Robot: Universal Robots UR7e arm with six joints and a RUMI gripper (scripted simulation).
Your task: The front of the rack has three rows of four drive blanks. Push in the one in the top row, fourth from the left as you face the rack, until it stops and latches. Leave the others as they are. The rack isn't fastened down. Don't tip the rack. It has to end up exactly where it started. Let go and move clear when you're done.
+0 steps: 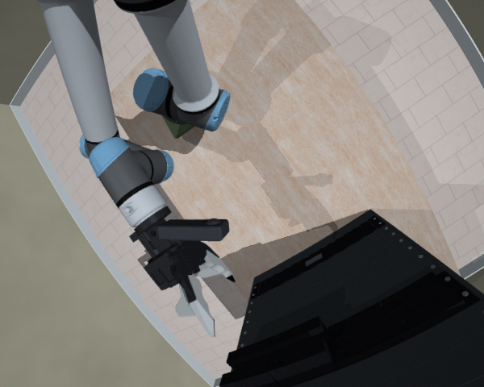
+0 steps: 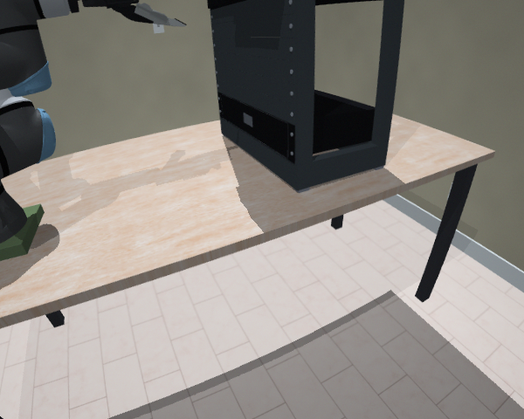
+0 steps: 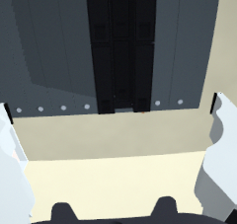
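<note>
top view, left to right: the tool [image 1: 210, 297] hangs beside the rack [image 1: 359, 291], clear of its front, jaws spread wide and holding nothing. the rack stands on the desk [image 2: 162, 216], well apart from the arm's green base [image 2: 23, 234]. wrist view faces the drive blanks [image 3: 120, 51]; the target one cannot be singled out.

I count one dark rack [image 2: 389, 81], standing on one wooden table [image 2: 162, 216]. There is one green base block [image 2: 25, 232] under my one arm, and my one gripper [image 1: 214, 297] has two pale fingers [image 1: 204, 312].
</note>
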